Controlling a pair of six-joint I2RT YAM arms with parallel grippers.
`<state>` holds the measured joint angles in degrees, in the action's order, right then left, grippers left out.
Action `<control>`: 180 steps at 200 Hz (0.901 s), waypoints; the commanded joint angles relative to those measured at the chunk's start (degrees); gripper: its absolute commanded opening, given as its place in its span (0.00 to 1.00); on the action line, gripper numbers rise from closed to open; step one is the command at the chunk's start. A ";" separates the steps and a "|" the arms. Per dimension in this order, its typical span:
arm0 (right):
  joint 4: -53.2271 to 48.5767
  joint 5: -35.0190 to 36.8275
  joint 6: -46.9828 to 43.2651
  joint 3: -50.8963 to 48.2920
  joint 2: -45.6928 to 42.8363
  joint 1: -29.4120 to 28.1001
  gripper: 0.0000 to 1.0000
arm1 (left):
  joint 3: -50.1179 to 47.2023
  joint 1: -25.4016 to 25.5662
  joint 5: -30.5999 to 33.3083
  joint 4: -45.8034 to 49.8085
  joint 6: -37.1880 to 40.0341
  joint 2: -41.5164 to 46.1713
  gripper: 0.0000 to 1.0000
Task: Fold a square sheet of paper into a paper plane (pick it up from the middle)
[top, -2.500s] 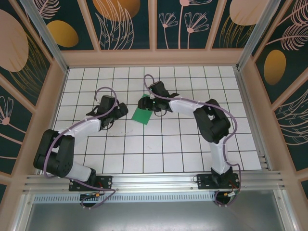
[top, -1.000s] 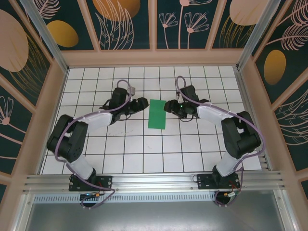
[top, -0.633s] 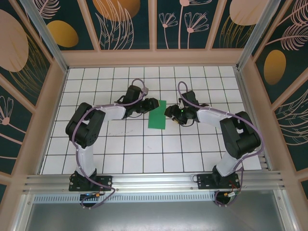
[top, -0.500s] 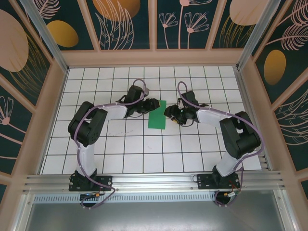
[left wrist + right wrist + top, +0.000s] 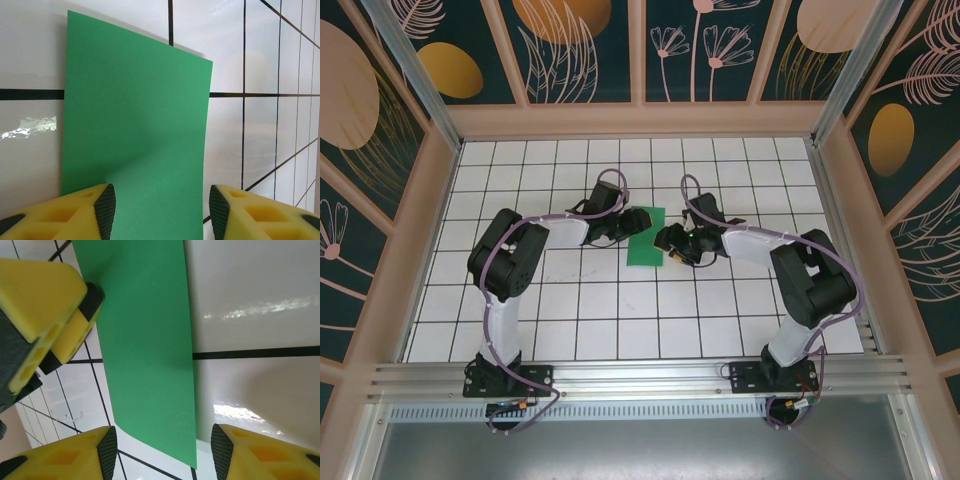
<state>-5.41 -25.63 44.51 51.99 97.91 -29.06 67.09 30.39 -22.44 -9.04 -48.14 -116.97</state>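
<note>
The table (image 5: 580,300), white grid tile, takes the middle of the top view. The left arm (image 5: 505,260) and right arm (image 5: 800,275) reach in from lower left and lower right and meet just above centre. Between them lies the paper (image 5: 645,240), a green strip flat on the tiles, longer than it is wide; whether it is already folded in half I cannot tell.

The left gripper (image 5: 632,222) sits at the strip's upper left edge, the right gripper (image 5: 667,242) at its right edge, lower down. Both have their jaws spread and hold nothing. In the left wrist view the paper runs up the frame from between the yellow fingers; in the right wrist view they straddle its lower right corner.

The paper should be very light, thin and limp. On glossy tile it will likely slide rather than lift, and any hard pinch will leave a crease. I would take it at the middle of a long edge, where it bows slightly off the tile, and work one of the black pads (image 5: 106,210) under before closing gently
</note>
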 commanded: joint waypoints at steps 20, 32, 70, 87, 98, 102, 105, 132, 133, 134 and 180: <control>-1.45 -1.28 1.16 0.48 1.67 -1.04 0.55 | -0.47 0.02 2.75 3.94 -0.79 -2.07 0.56; -1.22 -1.69 1.31 0.47 2.03 -1.17 0.55 | -0.46 0.02 2.75 4.03 -0.79 -2.12 0.56; -0.09 -2.91 1.93 0.09 2.67 -1.77 0.54 | -0.69 0.00 2.68 4.03 -0.90 -2.32 0.56; 0.74 -3.61 2.39 -0.34 2.79 -1.79 0.53 | -0.73 -0.04 2.57 4.03 -0.97 -2.39 0.56; 1.57 -4.05 2.79 -0.70 2.65 -1.88 0.53 | -0.73 0.01 2.58 4.03 -0.98 -2.37 0.56; 1.82 -4.28 2.82 -0.88 2.79 -1.88 0.52 | -0.73 0.01 2.57 4.03 -0.91 -2.39 0.56; 2.08 -4.45 2.86 -0.98 2.80 -1.88 0.52 | -0.73 -0.01 2.57 4.03 -0.90 -2.39 0.56; 5.21 -6.17 4.52 -2.44 2.57 -1.88 0.50 | -0.91 -0.03 2.66 4.03 -0.90 -2.18 0.56; 5.27 -6.14 4.52 -2.56 2.56 -1.88 0.50 | -0.91 -0.05 2.70 4.03 -0.90 -2.15 0.56; 5.34 -6.12 4.62 -2.58 2.51 -1.88 0.50 | -0.91 -0.06 2.68 4.03 -0.90 -2.14 0.56; 10.38 -6.62 7.99 -5.73 0.88 -1.87 0.45 | -1.17 -0.02 3.01 4.29 -0.90 -1.79 0.56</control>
<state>0.60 -30.59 49.67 48.03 99.94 -30.50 67.09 30.39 -22.37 -9.04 -48.58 -116.97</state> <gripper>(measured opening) 0.465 0.558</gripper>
